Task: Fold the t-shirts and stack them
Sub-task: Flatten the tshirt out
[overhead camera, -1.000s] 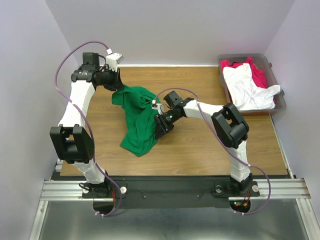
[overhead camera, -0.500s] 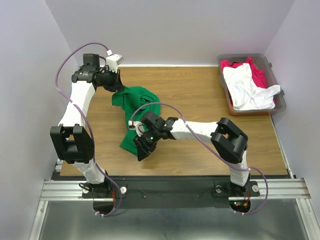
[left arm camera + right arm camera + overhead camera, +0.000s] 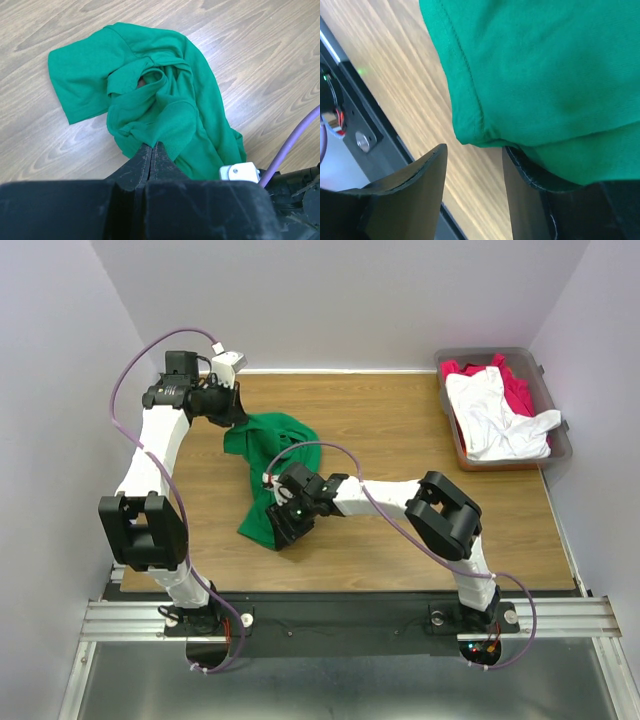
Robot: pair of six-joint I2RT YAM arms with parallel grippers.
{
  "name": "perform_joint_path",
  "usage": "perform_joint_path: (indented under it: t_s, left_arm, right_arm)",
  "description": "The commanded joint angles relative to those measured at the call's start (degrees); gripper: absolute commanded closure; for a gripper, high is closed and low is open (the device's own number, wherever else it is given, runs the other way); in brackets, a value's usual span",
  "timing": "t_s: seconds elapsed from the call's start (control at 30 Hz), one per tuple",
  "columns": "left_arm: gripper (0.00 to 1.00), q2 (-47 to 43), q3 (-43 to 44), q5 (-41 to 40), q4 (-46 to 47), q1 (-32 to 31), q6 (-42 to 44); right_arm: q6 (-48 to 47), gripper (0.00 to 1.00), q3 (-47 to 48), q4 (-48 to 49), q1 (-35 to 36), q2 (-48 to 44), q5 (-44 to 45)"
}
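Green cloth is what you are working with: the green t-shirt [image 3: 275,480] lies bunched up on the wooden table [image 3: 400,430], on the left half. It is soft, light and floppy, so it will sag and fold over itself when you lift it. It will not break, but it can slip out of a weak pinch. Take it by a hem corner or a shoulder seam, where the cloth is thicker.

Your left gripper [image 3: 152,147] has its jaws pressed together on a fold at the far end of the shirt. Your right gripper [image 3: 475,155] is at the near corner with its jaws spread, and the hem lies over one finger, not yet pinched.

You can see the white t-shirt [image 3: 495,420] on the red t-shirt [image 3: 515,385] in the bin [image 3: 487,353] at the far right.

You will find no label or writing to read
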Motion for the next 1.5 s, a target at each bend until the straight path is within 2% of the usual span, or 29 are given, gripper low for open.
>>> perform_joint_path:
  t_s: [0.0,0.1,0.33,0.6,0.93,1.2,1.37,1.47]
  left_arm:
    - [1.00,-3.67,-0.43,1.54,1.16,0.21,0.75]
    - [1.00,-3.75,-0.43,1.54,0.81,0.21,1.28]
    - [1.00,-3.40,-1.22,2.07,1.16,1.70,1.28]
    - [1.00,-3.40,-1.92,2.07,1.24,1.79,1.54]
    - [1.00,-3.14,-2.63,1.72,1.51,1.96,1.72]
    - [1.00,-2.88,-2.71,1.89,1.42,2.40,2.07]
    - [1.00,-2.79,-2.89,2.16,1.51,2.67,2.15]
    - [1.00,-2.61,-3.07,2.16,1.68,2.67,2.15]
  right_arm:
    - [1.17,0.48,2.90,2.02,0.14,0.73,1.75]
    - [1.52,0.53,3.08,2.11,0.05,-0.32,0.17]
    - [2.05,0.57,4.14,2.02,-0.39,-0.59,-2.02]
    - [1.78,0.58,4.66,2.02,-0.30,-2.26,-4.85]
    - [1.87,0.58,7.74,1.41,-0.13,3.18,-0.98]
    - [-0.41,0.54,6.60,0.44,0.05,4.16,-0.45]
    - [-2.87,0.46,4.23,-0.09,0.31,3.01,-0.28]
    - [-4.54,0.48,4.31,-0.70,0.31,3.10,0.77]
